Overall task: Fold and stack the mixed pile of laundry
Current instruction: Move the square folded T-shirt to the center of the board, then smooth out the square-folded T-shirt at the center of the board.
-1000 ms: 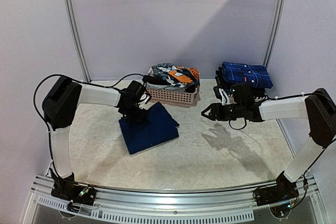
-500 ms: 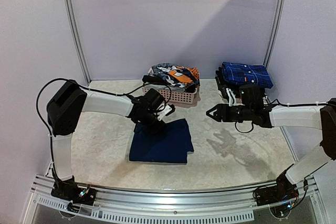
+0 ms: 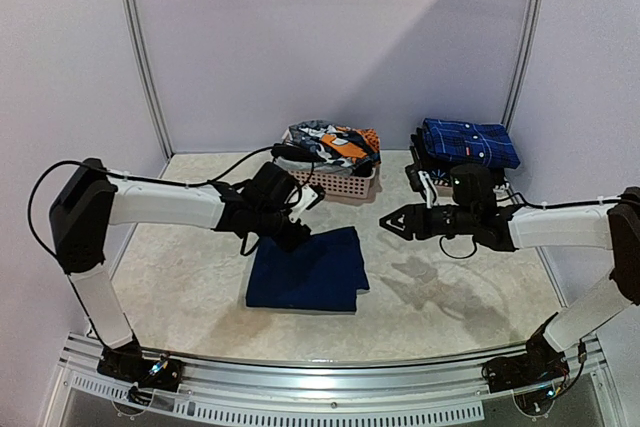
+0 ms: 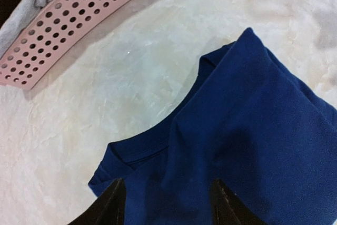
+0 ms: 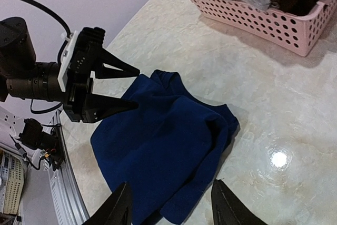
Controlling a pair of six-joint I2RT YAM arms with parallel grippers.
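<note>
Pale marbled table point(image 3: 190, 282), white walls behind. Both jaw pairs are standing parted, gripping nothing. The left gripper point(image 5: 138, 88) is hovering at the far edge of the one navy garment point(image 3: 310, 269), lying folded mid-table. The right gripper point(image 3: 385, 219) is hanging just right of it. One pink basket point(image 3: 345, 185) is holding jumbled laundry point(image 3: 330, 140), piece count unclear. One folded stack point(image 3: 468, 142), possibly several deep, is sitting partly hidden behind the right arm.

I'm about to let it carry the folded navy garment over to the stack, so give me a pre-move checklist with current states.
1. Left gripper open and empty: ok.
2. Right gripper open and empty: ok.
3. Navy garment lies apart from the pink basket: ok.
4. Fold edges lined up: not ok, the layers look uneven in the right wrist view.
5. Left fingers touching the cloth: no.
6. Top of the plaid-topped stack free: ok.
</note>
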